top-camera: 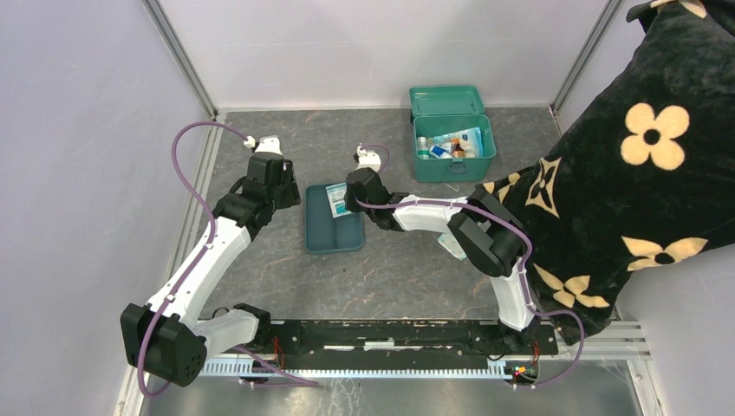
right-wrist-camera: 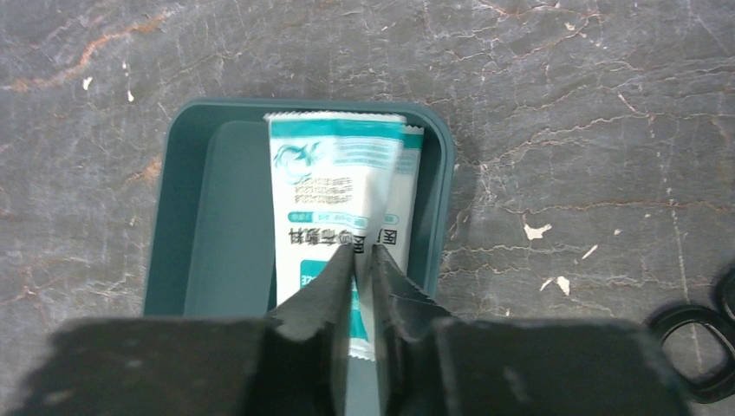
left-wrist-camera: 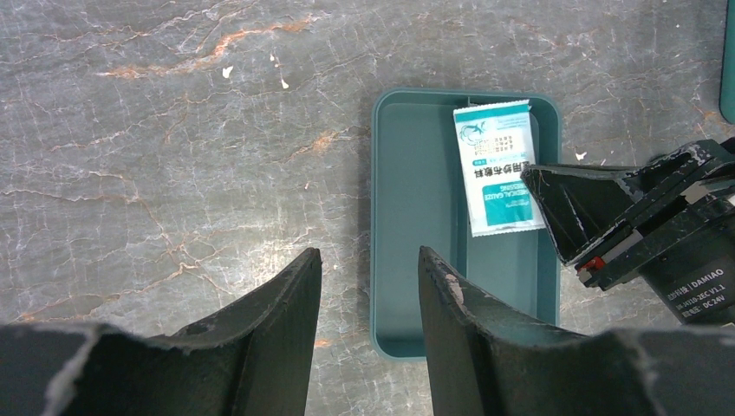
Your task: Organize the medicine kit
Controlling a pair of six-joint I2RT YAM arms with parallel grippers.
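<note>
1. Two grippers hang over the table (top-camera: 390,269), and only one is busy. The right gripper (right-wrist-camera: 364,251) has its fingertips down in the shallow green tray (right-wrist-camera: 225,217), at the near end of a white-and-teal packet (right-wrist-camera: 329,173).
2. Its fingers stand a thin slit apart with the packet's edge running into the slit. We cannot tell whether they pinch it or have let go. A second edge shows beside the packet, so we judge there may be two stacked.
3. The left gripper (left-wrist-camera: 370,256) hovers beside the tray's left side, fingers apart, nothing between them.
4. The medicine kit (top-camera: 454,169) sits at the far right of the table, well apart from the tray, with its lid tipped back and several small items inside.
5. We judge the step in hand to be the handling of the packet at the tray. Whether it is being laid down or lifted out, we cannot say.
6. A release would call for wider fingers and a straight rise, so the thin packet does not drag along. A pick would call for a firm pinch and a carry over the kit's front wall.
7. The surface is dark grey, stone-patterned, with rusty veins and white flecks.
8. Pale walls (top-camera: 347,43) and metal frame posts (top-camera: 182,56) close the back. A black cloth (top-camera: 624,191) with cream flowers fills the right side.
</note>
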